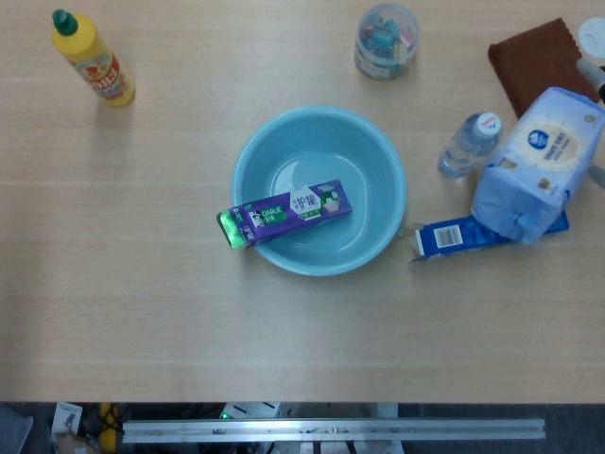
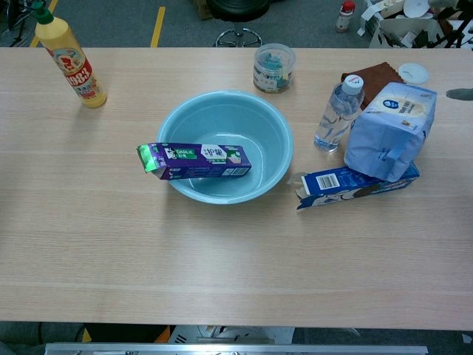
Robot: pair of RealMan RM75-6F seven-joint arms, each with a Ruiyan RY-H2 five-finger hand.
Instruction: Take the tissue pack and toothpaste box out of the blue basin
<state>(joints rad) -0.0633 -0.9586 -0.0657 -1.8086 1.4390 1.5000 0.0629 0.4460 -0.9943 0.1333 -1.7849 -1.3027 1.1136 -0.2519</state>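
Note:
The pale blue tissue pack [image 1: 532,166] [image 2: 390,130] lies outside the basin at the right, tilted, resting on one end of a blue carton [image 1: 454,234] [image 2: 332,183]. The purple toothpaste box [image 1: 288,213] [image 2: 196,160] lies in the blue basin [image 1: 378,151] [image 2: 275,126], its green end sticking out over the front-left rim. Of my right hand [image 1: 598,175] [image 2: 463,94] only thin grey slivers show at the right edge, apart from the tissue pack and holding nothing. My left hand is in neither view.
A water bottle [image 1: 468,144] [image 2: 336,115] stands just left of the tissue pack. Behind it lie a brown cloth [image 1: 529,61] [image 2: 369,74] and a white disc [image 1: 594,38] [image 2: 412,72]. A clear jar [image 1: 386,40] stands behind the basin, a yellow bottle [image 1: 93,61] far left.

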